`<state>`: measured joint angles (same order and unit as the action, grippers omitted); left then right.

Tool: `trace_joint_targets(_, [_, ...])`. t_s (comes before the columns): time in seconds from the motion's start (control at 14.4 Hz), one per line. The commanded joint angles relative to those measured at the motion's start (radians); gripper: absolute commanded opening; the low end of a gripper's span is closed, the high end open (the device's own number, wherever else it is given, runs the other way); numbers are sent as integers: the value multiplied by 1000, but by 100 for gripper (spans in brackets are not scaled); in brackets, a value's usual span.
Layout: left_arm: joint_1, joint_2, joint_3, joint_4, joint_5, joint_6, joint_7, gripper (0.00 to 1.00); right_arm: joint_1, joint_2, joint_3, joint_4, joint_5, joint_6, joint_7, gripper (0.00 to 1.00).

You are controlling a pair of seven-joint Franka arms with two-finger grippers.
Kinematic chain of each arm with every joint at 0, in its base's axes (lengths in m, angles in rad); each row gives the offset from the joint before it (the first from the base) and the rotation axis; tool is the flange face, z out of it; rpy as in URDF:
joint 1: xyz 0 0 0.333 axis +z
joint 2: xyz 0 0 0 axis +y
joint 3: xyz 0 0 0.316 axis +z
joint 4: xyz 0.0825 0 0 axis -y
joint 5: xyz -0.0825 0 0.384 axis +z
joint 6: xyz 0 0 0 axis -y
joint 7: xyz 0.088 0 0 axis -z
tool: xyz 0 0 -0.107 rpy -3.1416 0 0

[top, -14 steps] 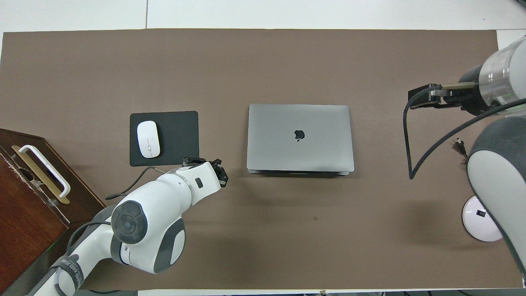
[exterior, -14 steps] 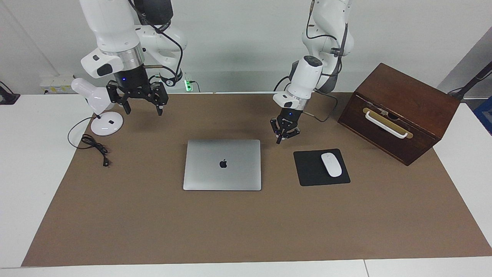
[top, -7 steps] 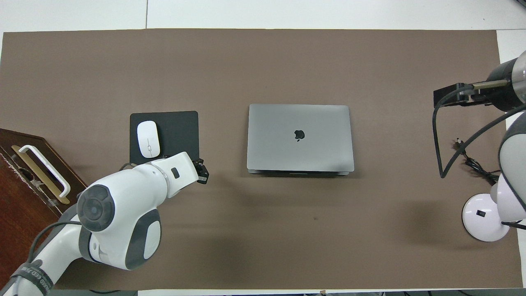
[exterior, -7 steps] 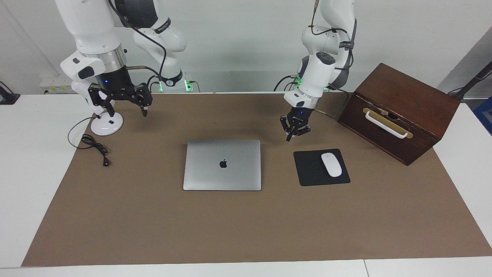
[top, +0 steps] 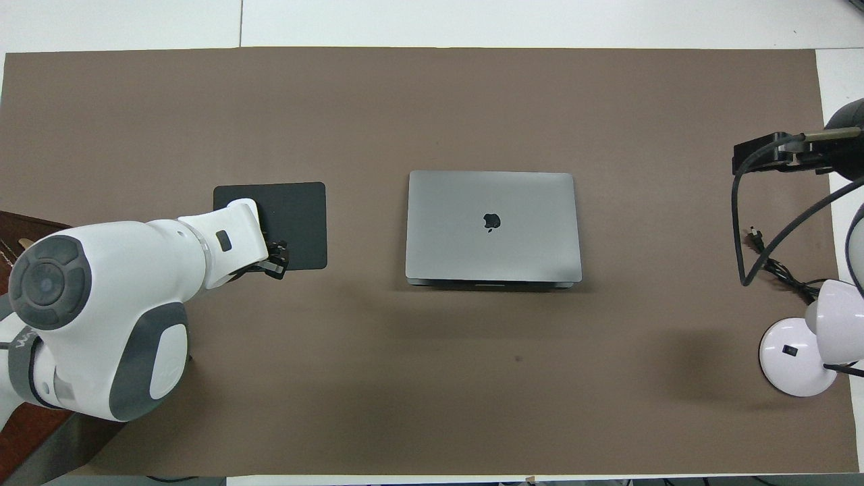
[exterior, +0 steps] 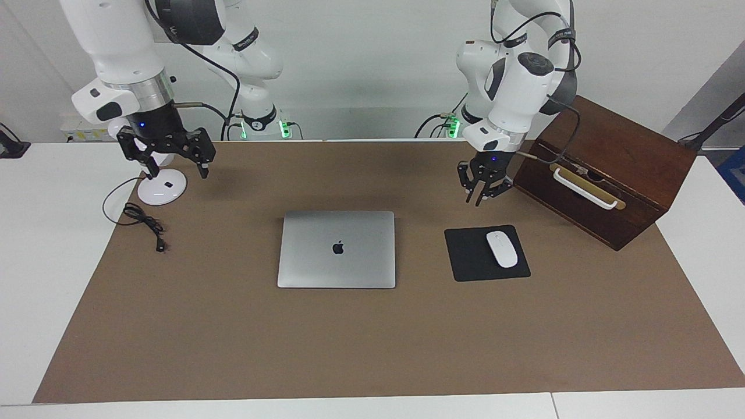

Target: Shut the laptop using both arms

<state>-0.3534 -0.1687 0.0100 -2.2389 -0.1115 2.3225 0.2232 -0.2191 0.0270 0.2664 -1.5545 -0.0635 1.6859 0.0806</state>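
The silver-grey laptop [exterior: 337,250] [top: 493,226] lies flat on the brown mat with its lid down and the black apple logo facing up. Neither gripper touches it. My left gripper [exterior: 474,202] [top: 277,260] hangs in the air over the edge of the mouse pad, its fingertips a little apart and holding nothing. My right gripper [exterior: 177,171] hovers high over the mat at the right arm's end of the table, wide open and empty.
A black mouse pad [exterior: 465,259] [top: 300,216] carries a white mouse [exterior: 502,249]. A dark wooden box [exterior: 605,169] with a white handle stands at the left arm's end. A white lamp [exterior: 162,187] [top: 796,361] and its black cable [exterior: 142,218] lie at the right arm's end.
Both arms have drawn away from the laptop toward their own ends of the table. The left gripper's fingertips, shut before, have parted slightly. The laptop has not moved.
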Motion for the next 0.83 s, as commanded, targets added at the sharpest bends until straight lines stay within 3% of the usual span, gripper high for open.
trace_joint_targets(0.0, [53,-35,-7,2,18,-43,13,100,-16,-13,8,-19,7,11,-19,100])
trace_joint_targets(0.21, [102,-51,-7,4,18,-67,4,100,-16,-13,7,-19,7,9,-18,100])
trace_joint_targets(0.76, [350,-51,-8,88,18,-126,-2,100,-16,-15,5,-16,8,18,-19,100])
